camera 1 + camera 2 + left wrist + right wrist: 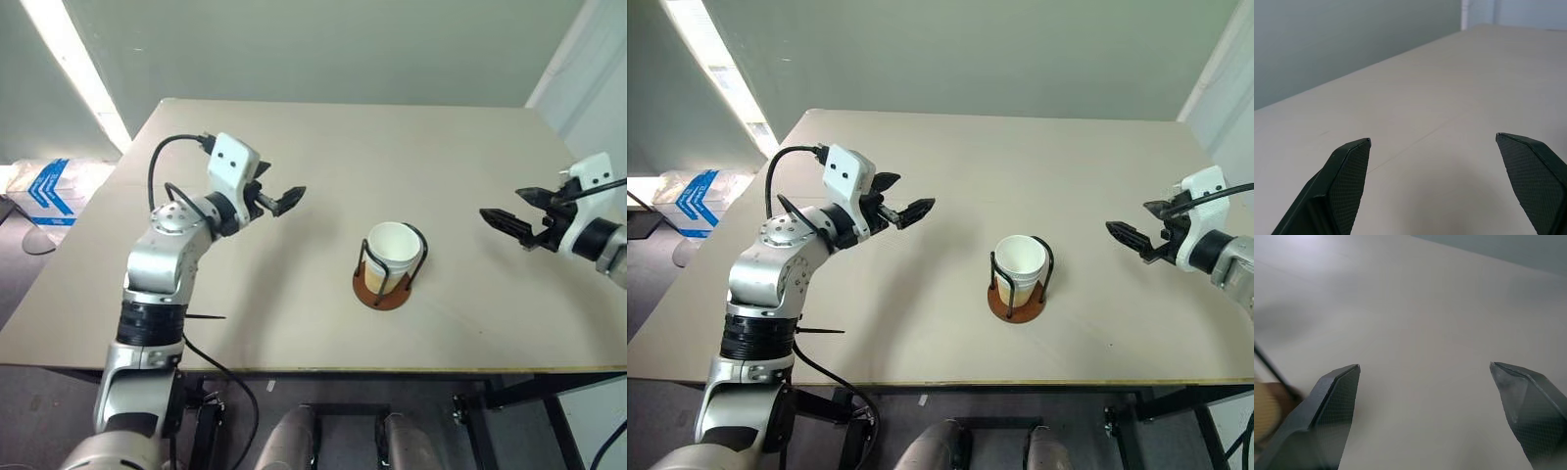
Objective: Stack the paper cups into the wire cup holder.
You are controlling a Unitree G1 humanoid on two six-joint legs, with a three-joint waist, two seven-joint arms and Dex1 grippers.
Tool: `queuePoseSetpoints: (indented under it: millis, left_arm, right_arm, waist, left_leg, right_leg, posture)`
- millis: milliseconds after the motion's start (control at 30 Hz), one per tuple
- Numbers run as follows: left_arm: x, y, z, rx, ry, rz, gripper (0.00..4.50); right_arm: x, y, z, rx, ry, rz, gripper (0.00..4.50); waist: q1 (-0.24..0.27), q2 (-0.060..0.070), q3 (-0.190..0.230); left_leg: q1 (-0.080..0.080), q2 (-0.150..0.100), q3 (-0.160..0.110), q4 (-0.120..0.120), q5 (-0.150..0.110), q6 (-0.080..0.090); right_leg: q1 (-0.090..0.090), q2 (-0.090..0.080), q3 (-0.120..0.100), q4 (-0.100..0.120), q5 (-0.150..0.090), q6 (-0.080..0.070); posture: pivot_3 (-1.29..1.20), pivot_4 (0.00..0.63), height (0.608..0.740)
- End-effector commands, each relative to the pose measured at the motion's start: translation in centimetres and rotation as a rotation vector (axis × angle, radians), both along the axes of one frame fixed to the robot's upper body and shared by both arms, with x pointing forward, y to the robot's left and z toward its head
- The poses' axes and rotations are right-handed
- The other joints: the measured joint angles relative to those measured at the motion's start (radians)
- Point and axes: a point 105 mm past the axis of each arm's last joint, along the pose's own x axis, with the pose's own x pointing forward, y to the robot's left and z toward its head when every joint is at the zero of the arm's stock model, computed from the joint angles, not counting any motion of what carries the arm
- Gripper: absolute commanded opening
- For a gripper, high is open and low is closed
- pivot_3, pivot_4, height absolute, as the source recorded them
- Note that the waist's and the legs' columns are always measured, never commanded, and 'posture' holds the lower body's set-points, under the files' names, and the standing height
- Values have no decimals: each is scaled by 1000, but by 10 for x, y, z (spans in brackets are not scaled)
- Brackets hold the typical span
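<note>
The wire cup holder (375,291) stands on the table (343,157) a little right of the middle, its reddish-brown base disc under two black wire loops. Paper cups (393,249) sit nested inside it, white rim up, with pale tan sides showing low between the wires. My left gripper (906,194) hovers open to the left of the holder, well apart from it, nothing between its fingers (1347,169). At the table's right side my right gripper (509,206) is open and empty, pointing toward the holder. The right wrist view catches the wire cup holder (1274,368) and a tan cup (1261,417) side at its edge.
The beige table runs wide around the holder, with its front edge close to me. A blue and white box (47,186) lies on the floor off the left edge. A grey wall stands behind the far edge.
</note>
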Motion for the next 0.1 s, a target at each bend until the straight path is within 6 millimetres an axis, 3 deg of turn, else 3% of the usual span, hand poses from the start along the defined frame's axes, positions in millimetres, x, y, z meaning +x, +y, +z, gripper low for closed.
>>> queuePoseSetpoints:
  millis: [33,100]
  left_arm:
    - [-2,4,22,-30,-101,32,4475]
    - [0,5,25,-26,-117,54,4475]
  right_arm:
    - [6,-14,15,3,-81,-64,4500]
    - [9,-21,17,19,-92,-97,4500]
  waist:
    - [0,0,0]
    - [0,0,0]
  left_leg:
    - [0,0,0,0,1,0]
    - [1,0,0,-1,2,0]
  right_leg:
    - [0,0,0,1,0,0]
    - [0,0,0,1,1,-2]
  posture:
    - [0,150,740]
    - [0,150,740]
